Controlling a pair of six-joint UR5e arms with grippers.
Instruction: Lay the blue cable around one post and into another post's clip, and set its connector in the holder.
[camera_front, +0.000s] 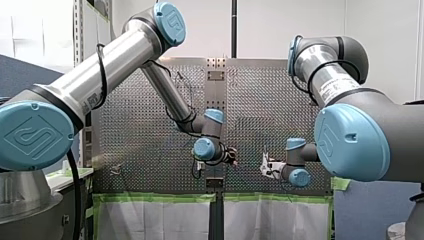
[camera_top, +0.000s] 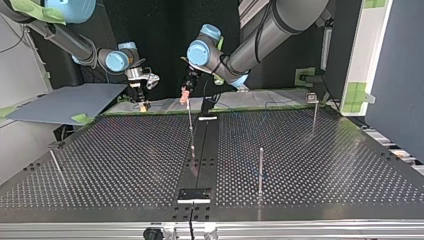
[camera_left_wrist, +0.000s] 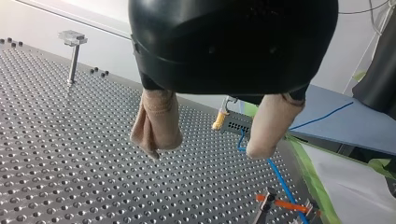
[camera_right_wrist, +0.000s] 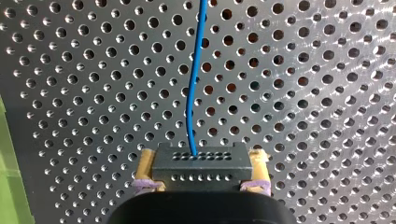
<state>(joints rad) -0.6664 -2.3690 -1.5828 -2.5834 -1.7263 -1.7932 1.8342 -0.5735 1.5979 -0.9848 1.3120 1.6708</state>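
A: Between the yellow pads (camera_right_wrist: 258, 169) of my right gripper (camera_right_wrist: 201, 171)?
B: Pinched there: a black rectangular plastic connector (camera_right_wrist: 201, 163); its thin blue cable (camera_right_wrist: 191, 93) runs ahead.
A: My left gripper (camera_left_wrist: 208, 147)?
B: Beige pads (camera_left_wrist: 156, 126) spread, over the perforated metal table (camera_left_wrist: 70, 177).

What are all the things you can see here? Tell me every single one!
Table: one, silver, full of holes, under everything.
Posts: four that I can count, silver, standing around the table.
Holder: one, clear, on top of the post at the table's far right in the top view.
Cable: one, blue, running from the connector over the table.
Connector: one, black, in the right tool.
Board: one, grey-blue, beside the table at the top view's left.
Left tool: one, black, beige pads, open, empty.
Right tool: one, yellow pads, shut on the connector.
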